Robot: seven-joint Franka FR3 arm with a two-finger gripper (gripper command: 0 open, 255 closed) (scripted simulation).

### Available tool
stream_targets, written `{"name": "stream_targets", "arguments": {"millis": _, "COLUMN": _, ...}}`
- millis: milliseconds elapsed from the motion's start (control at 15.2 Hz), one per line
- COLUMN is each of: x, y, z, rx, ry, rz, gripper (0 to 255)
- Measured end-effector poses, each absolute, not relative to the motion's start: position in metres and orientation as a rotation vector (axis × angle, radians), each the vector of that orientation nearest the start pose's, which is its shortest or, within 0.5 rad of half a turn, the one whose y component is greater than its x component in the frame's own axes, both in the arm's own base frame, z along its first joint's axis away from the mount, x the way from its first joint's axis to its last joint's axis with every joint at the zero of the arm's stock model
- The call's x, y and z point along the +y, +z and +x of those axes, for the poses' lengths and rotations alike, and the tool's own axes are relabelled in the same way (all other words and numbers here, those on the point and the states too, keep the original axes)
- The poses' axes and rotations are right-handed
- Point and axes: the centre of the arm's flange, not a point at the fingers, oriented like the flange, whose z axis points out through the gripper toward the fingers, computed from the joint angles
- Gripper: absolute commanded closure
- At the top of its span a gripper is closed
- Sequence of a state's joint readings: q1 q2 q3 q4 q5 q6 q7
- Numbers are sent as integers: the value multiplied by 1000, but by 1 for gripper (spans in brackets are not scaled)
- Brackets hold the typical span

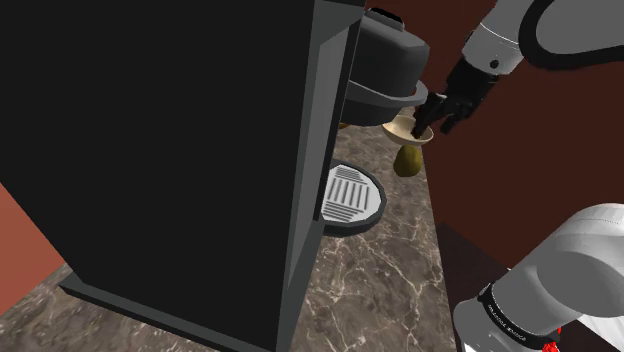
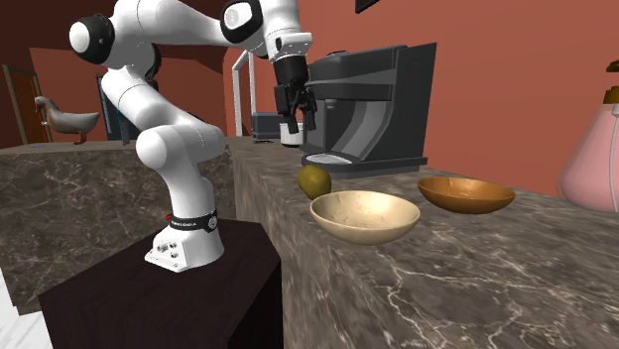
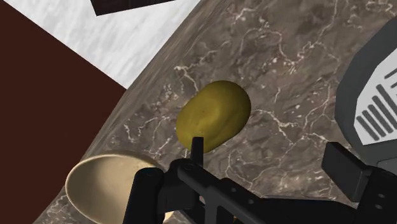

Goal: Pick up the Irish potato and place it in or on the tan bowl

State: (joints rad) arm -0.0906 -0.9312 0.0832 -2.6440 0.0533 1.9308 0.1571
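Observation:
The Irish potato (image 2: 314, 180), olive-yellow and oval, lies on the marble counter near its edge, between the coffee machine's drip tray and the tan bowl (image 2: 364, 215). My black gripper (image 2: 296, 111) hangs open well above the potato, with nothing between its fingers. In the wrist view the potato (image 3: 213, 116) lies ahead of the gripper (image 3: 238, 162), and the tan bowl (image 3: 108, 184) is beside one finger. From the shoulder view the gripper (image 1: 438, 116) hovers over the bowl's rim (image 1: 402, 127), and the potato (image 1: 408, 160) is just this side of it.
A dark coffee machine (image 2: 372, 99) stands on the counter by the potato, and its grey drip tray (image 1: 350, 195) is close to it. An orange-brown bowl (image 2: 465, 193) sits past the tan bowl. A pink vessel (image 2: 595, 149) is at the far end.

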Motion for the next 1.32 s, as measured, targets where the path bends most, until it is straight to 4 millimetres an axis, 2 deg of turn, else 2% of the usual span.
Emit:
{"name": "stream_targets", "arguments": {"millis": 264, "x": 14, "y": 479, "z": 283, "rx": 479, "ry": -409, "rz": -3161, "gripper": 0}}
{"name": "stream_targets", "arguments": {"millis": 462, "x": 12, "y": 457, "z": 283, "rx": 510, "ry": -424, "rz": -3169, "gripper": 0}}
{"name": "stream_targets", "arguments": {"millis": 792, "x": 10, "y": 432, "z": 288, "rx": 515, "ry": -427, "rz": -3170, "gripper": 0}}
{"name": "stream_targets", "arguments": {"millis": 1188, "x": 9, "y": 428, "z": 290, "rx": 515, "ry": -427, "rz": -3170, "gripper": 0}}
{"name": "stream_targets", "arguments": {"millis": 1254, "x": 9, "y": 428, "z": 290, "rx": 515, "ry": -427, "rz": -3170, "gripper": 255}}
{"name": "stream_targets", "arguments": {"millis": 1320, "x": 9, "y": 428, "z": 290, "rx": 515, "ry": -429, "rz": -3170, "gripper": 255}}
